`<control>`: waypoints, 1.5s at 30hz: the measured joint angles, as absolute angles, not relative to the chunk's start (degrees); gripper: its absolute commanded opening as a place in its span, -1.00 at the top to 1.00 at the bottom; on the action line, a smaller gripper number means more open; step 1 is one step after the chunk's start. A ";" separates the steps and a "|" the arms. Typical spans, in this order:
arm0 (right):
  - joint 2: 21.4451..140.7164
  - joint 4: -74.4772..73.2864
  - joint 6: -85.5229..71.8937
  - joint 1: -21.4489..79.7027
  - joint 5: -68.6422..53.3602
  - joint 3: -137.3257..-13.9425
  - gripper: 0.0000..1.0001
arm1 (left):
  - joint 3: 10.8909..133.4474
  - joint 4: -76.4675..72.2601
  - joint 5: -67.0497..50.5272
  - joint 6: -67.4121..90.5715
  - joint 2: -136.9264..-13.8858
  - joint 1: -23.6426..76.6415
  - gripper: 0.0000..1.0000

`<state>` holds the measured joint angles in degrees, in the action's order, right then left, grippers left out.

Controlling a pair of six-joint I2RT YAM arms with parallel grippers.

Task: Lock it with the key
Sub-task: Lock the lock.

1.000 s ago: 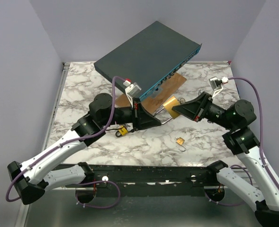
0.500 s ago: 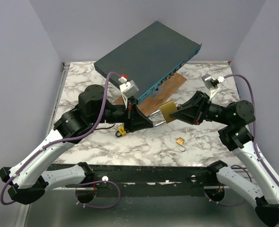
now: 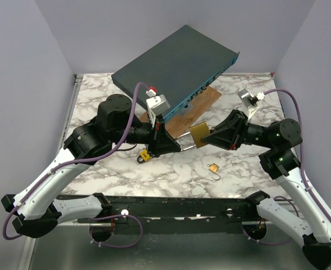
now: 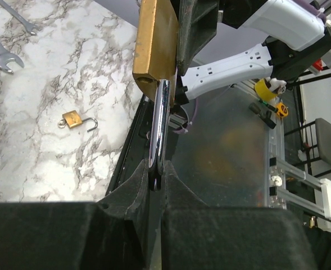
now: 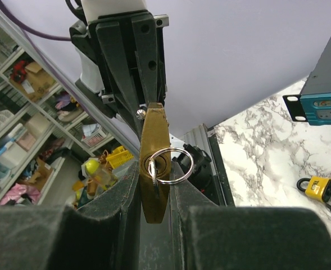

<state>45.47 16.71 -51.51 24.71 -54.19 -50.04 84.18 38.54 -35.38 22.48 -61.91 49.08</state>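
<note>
Key [image 5: 153, 172] blade unseen inside padlock [image 5: 154, 132]

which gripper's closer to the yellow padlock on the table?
Left. Left gripper sits just right of the yellow padlock; right gripper is farther right, beyond the big brass padlock.

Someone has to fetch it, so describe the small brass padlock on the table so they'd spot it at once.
From the dark box at the back of the marble table, come toward the near edge, right of centre. The small brass padlock lies there, shackle open; the large brass padlock is held in the air and the yellow padlock lies further left.
</note>
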 measured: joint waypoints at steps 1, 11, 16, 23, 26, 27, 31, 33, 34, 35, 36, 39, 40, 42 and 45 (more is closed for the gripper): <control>45.47 16.58 -51.29 24.67 -54.50 -50.04 0.73 | 84.53 39.13 -35.42 22.09 -62.13 49.08 1.00; 45.47 16.14 -50.28 24.36 -56.10 -49.39 0.65 | 84.97 40.93 -36.05 20.56 -62.92 48.90 1.00; 45.47 15.75 -49.84 24.25 -56.58 -49.36 0.64 | 85.10 41.30 -36.56 20.38 -63.24 48.80 1.00; 45.47 14.79 -49.36 23.99 -57.17 -49.36 0.58 | 85.49 41.78 -37.15 20.32 -64.20 48.69 1.00; 45.47 14.20 -49.12 23.86 -57.54 -49.36 0.56 | 85.71 42.22 -37.76 20.27 -64.71 48.56 1.00; 45.47 13.96 -48.97 23.86 -57.63 -49.36 0.55 | 85.82 42.48 -37.98 20.14 -64.86 48.47 1.00; 45.50 13.50 -48.51 23.86 -58.00 -49.36 0.55 | 86.26 43.13 -38.33 19.79 -65.28 48.42 1.00; 45.50 13.50 -48.36 23.86 -58.00 -49.36 0.55 | 86.76 43.53 -38.44 19.66 -65.58 48.38 1.00; 45.50 13.50 -48.34 23.86 -58.00 -49.36 0.55 | 86.80 43.59 -38.46 19.66 -65.63 48.38 1.00; 45.52 13.50 -48.29 23.88 -58.02 -49.36 0.55 | 86.83 43.68 -38.50 19.64 -65.71 48.36 1.00; 45.60 13.47 -48.23 23.88 -58.00 -49.36 0.54 | 86.85 43.77 -38.59 19.64 -65.76 48.36 1.00; 45.78 13.43 -47.92 23.92 -58.00 -49.36 0.52 | 86.89 43.97 -38.87 19.64 -66.00 48.23 1.00; 45.82 13.37 -47.88 23.94 -58.00 -49.36 0.52 | 86.89 44.03 -39.07 19.64 -66.08 48.14 1.00; 45.89 13.32 -47.68 24.12 -58.00 -49.36 0.51 | 86.89 44.18 -39.35 19.66 -66.19 48.01 1.00; 46.09 13.19 -47.27 24.84 -57.95 -49.36 0.48 | 86.89 44.71 -39.66 19.68 -66.17 47.94 1.00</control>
